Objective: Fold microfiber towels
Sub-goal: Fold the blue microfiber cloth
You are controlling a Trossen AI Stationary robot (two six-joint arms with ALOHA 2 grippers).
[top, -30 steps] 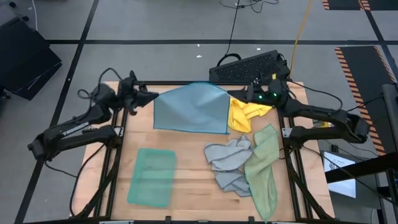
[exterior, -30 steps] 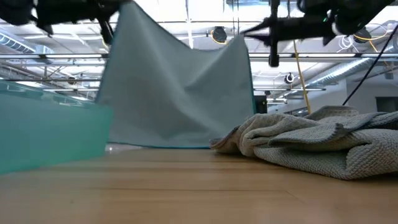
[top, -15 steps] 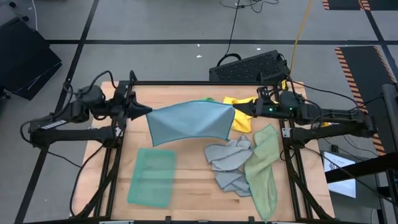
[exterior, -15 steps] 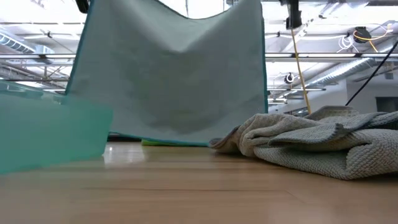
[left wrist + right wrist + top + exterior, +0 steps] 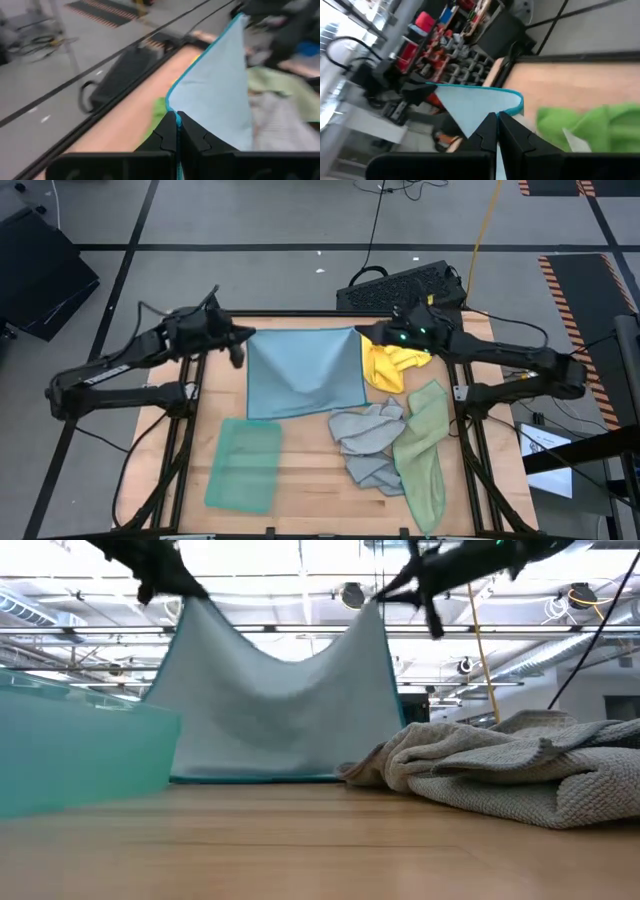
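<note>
A light blue towel (image 5: 305, 370) hangs between my two grippers above the far half of the table, and its lower edge (image 5: 270, 777) rests on the wood. My left gripper (image 5: 242, 337) is shut on its far left corner and my right gripper (image 5: 364, 333) on its far right corner. A teal green plastic bin stands at the near left. A yellow towel (image 5: 395, 365), a grey one (image 5: 368, 442) and a pale sage green one (image 5: 425, 450) lie crumpled on the right. A bright green towel (image 5: 590, 125) shows behind the blue one. My left gripper pinches the blue towel's far left corner (image 5: 172, 107) between its two fingers (image 5: 192, 135), coming from the table's left and slanting a little down. The cloth hangs below the fingers. Its top edge sags toward the other gripper. My right gripper pinches the far right corner (image 5: 492, 111) between its two fingers (image 5: 515, 135), reaching about level from the table's right. The corner is lifted and the cloth falls away below it to the table.
A black case with a handle lies beyond the table's far edge. The grey towel heap (image 5: 500, 770) and the teal bin (image 5: 80, 755) flank the bare wood in the near middle (image 5: 305, 480). Black frame rails run along both table sides.
Both grippers swung toward the near edge and up, lifting the blue towel clear of the table, then went back toward the far edge and down. The towel's lower edge now lies on the wood, farther toward the near edge than a second ago. Its top edge sags.
</note>
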